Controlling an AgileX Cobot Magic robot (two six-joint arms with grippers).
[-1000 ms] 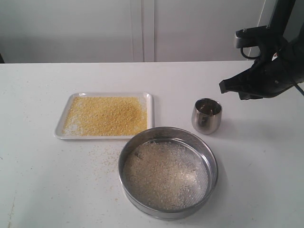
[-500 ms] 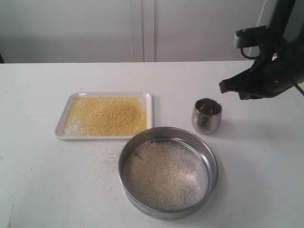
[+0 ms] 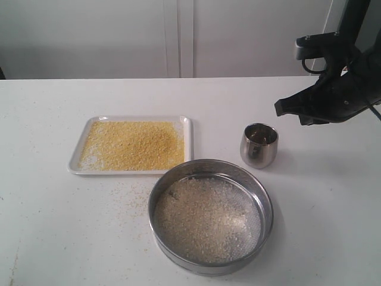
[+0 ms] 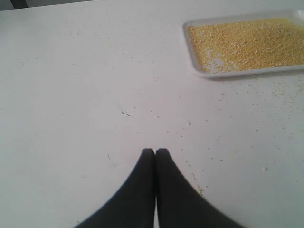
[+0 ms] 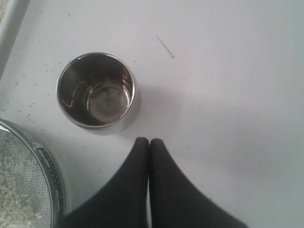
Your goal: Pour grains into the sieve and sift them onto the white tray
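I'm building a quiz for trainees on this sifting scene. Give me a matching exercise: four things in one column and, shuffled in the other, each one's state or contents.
Column one
1. flat rectangular white tray
2. wide round steel sieve
3. small rounded steel cup
4. right arm's black tool

Column two
A. shut, holding nothing
B. holds pale coarse grains
C. covered with fine golden-yellow grains
D. upright and empty

Pairs: 1-C, 2-B, 3-D, 4-A

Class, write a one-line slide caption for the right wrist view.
Shut right end effector hovers near the empty-looking steel cup; the sieve, holding pale grains, shows at the edge.
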